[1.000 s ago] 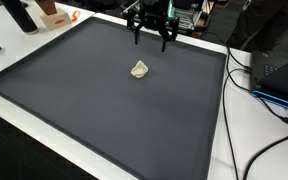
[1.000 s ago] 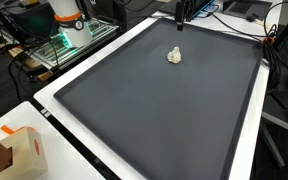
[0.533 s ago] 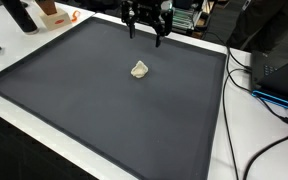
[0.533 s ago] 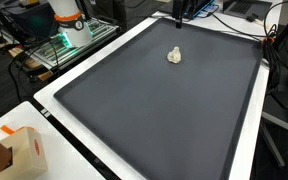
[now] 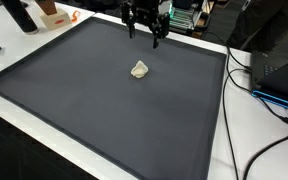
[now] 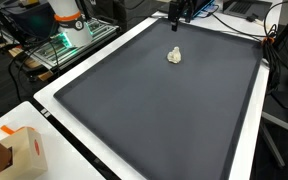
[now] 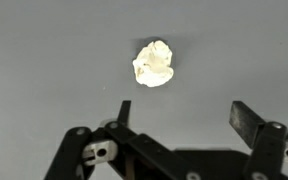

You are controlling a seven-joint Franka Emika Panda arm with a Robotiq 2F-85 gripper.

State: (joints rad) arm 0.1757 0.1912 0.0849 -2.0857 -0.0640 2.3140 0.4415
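Two small things stand at the far left in an exterior view, about 10 o'clock from the mat's middle: a black block (image 5: 20,16) and an orange-brown box (image 5: 52,14), both off the mat. Rightward spreads the dark grey mat (image 5: 74,100), which covers most of the white bench (image 5: 227,122). A pale crumpled wad (image 5: 139,69) lies alone on it, a little toward 12 o'clock from the mat's middle. The gripper (image 5: 144,37) hangs over the mat's far edge, at roughly 12 o'clock from the wad and clear of it, its fingers spread wide with nothing between them. Farther right, near 3 o'clock, black cables (image 5: 254,85) trail over the bench's white margin.

Seen from another exterior view, a cardboard carton (image 6: 22,152) sits at 7 o'clock off the mat's corner. The wad (image 6: 175,55) lies toward 1 o'clock, and the gripper (image 6: 178,12) is partly cut off by the top edge just above it.

From the wrist view, one finger (image 7: 124,110) shows at left and its partner at right, well apart. The wad (image 7: 153,62) rests on bare mat at about 11 o'clock from the gripper (image 7: 184,115), beyond the fingertips and touching neither.
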